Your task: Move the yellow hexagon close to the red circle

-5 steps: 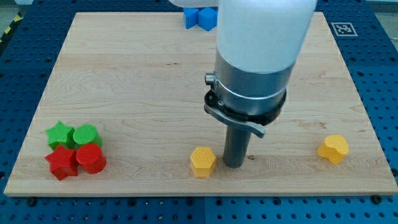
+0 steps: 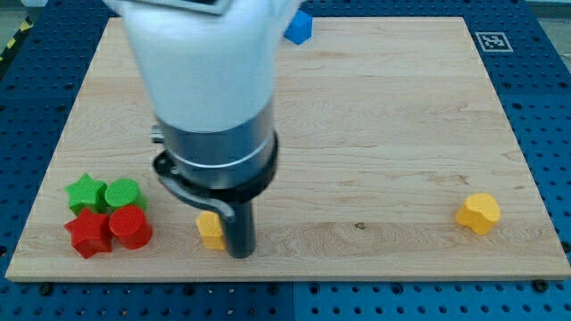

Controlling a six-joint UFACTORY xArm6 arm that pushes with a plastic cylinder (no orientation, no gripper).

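Observation:
The yellow hexagon (image 2: 210,229) lies near the view's bottom edge, left of centre, partly hidden by the rod. My tip (image 2: 241,253) touches its right side. The red circle (image 2: 130,226) sits at the lower left, a short way left of the hexagon, with a gap between them. The arm's white and grey body covers the board's upper left-centre.
A red star (image 2: 87,234), a green star (image 2: 86,190) and a green circle (image 2: 123,193) cluster with the red circle. A yellow heart-like block (image 2: 478,213) lies at the lower right. A blue block (image 2: 299,28) is at the top edge.
My tip has slid to the view's left, pushing the yellow hexagon left towards the red circle. The other blocks have not moved.

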